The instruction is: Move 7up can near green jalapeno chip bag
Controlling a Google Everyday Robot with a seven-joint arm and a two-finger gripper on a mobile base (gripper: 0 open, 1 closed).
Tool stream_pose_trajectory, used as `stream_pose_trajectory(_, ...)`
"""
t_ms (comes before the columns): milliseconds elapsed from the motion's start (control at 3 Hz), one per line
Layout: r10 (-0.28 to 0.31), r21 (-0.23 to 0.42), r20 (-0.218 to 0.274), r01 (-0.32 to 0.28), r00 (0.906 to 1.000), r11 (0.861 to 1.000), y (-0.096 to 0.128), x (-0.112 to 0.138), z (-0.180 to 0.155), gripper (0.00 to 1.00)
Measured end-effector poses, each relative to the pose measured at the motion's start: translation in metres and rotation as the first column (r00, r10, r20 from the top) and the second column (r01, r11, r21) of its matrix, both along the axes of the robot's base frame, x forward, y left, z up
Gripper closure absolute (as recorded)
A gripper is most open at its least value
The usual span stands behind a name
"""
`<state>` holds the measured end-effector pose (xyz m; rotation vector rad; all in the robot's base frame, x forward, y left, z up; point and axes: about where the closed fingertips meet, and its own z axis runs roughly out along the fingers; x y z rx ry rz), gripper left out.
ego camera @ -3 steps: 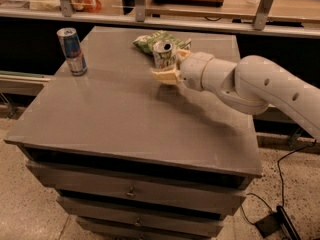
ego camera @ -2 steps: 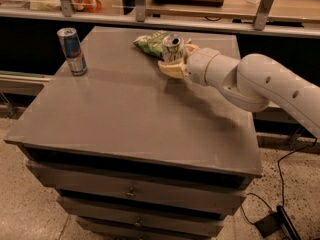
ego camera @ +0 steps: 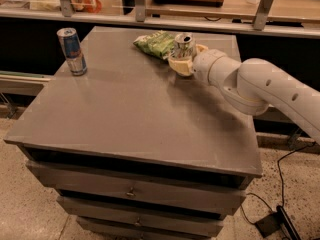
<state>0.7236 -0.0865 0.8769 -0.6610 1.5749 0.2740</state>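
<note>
One job left, probably — setting down the 7up can, gripped upright in the pincer at the counter's far side, just beside the green jalapeno chip bag. Lower straight, let go only once seated (no shoving the bag). Cannot see the can's base behind the pincer — cannot tell whether resting or lifted.
</note>
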Motion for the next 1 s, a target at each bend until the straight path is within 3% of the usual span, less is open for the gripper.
stream_pose_trajectory(333,-0.031,0.051,-0.062,0.034,0.9976,0.998,0.0068,0.0061,-0.0115,1.00)
stream_pose_trajectory(667,-0.035,0.059,-0.073,0.039,0.9967,0.997,0.0082,0.0070,-0.0120,0.86)
stream_pose_trajectory(1000,-0.035,0.059,-0.073,0.039,0.9967,0.997,0.0082,0.0070,-0.0116,0.63)
